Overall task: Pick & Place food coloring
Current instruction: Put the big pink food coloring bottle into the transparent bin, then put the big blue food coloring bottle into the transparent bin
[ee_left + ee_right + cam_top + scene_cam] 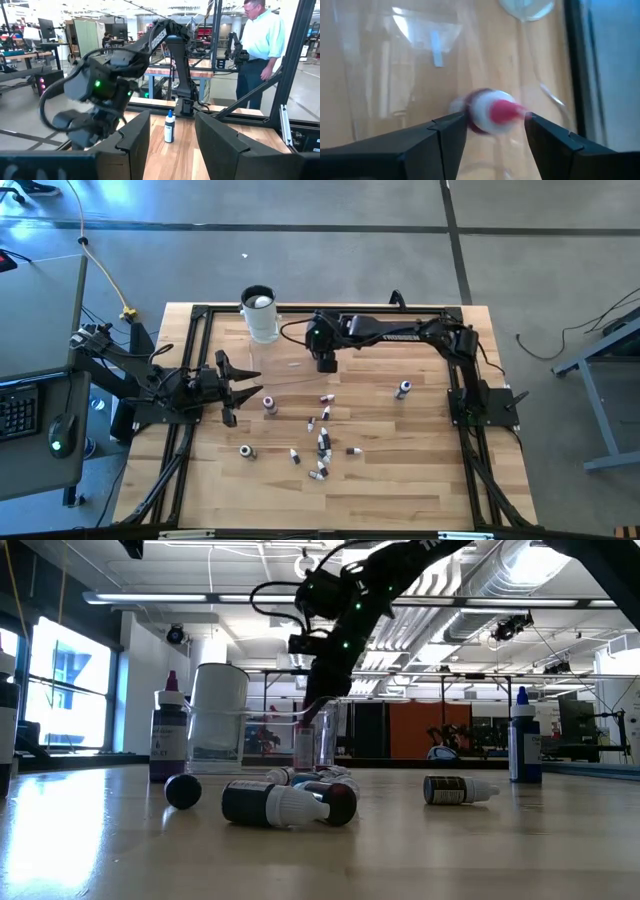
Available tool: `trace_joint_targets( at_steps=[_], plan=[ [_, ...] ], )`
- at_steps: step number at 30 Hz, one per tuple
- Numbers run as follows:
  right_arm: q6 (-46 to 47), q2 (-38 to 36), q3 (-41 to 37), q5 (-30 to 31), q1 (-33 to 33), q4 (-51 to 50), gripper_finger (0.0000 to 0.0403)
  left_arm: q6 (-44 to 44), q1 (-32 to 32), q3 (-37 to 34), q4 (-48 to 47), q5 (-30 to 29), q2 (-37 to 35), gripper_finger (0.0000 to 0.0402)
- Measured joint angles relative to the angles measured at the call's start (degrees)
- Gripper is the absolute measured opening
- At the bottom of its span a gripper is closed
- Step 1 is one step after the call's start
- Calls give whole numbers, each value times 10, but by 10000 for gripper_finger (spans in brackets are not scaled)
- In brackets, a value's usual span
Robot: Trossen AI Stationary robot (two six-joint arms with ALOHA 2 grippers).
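Observation:
Several small food coloring bottles [325,442] lie scattered on the wooden table, some on their sides [272,804], others upright [403,389]. My right gripper [326,366] hangs open over the clear tray [290,368], fingers pointing down. In the right wrist view, a blurred bottle with a red tip [491,111] shows in the gap of my right gripper [495,132], over the tray's clear floor [405,60]. My left gripper [240,386] waits open near the table's left side, level, touching nothing.
A tall white cup [260,312] stands by the tray near the far edge. Black frame rails [455,410] run along the table's sides. A person [260,45] stands beyond the table's right side. Bare wood lies toward the near edge.

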Motion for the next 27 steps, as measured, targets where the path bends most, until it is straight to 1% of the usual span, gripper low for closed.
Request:
trace_joint_targets(
  at_steps=[4, 8, 10, 14, 16, 18, 20, 22, 27],
  plan=[
    [-1, -35, 0, 34, 19, -34, 193, 0, 0, 0, 0, 0, 0, 154],
    [18, -77, 0, 37, 46, -95, 193, 0, 0, 0, 0, 0, 0, 154],
    [33, -103, 0, 35, 64, -143, 193, 0, 0, 0, 0, 0, 0, 154],
    [72, -154, 0, 33, 107, -271, 193, 0, 0, 0, -4, 0, 0, 154],
    [118, -174, 0, 28, 128, -340, 193, -1, 0, 0, -9, 0, 0, 154],
    [180, -189, -1, 5, 142, -407, 193, -8, 0, 0, -13, 0, 0, 154],
    [237, -203, -21, -18, 151, -442, 193, -12, 0, 0, -13, 0, 0, 154],
    [273, -219, -60, -24, 159, -457, 193, -12, 0, 0, -13, 0, 0, 154],
    [319, -275, -183, -23, 164, -454, 193, -12, 0, 0, -13, 0, 0, 154]
  ],
)
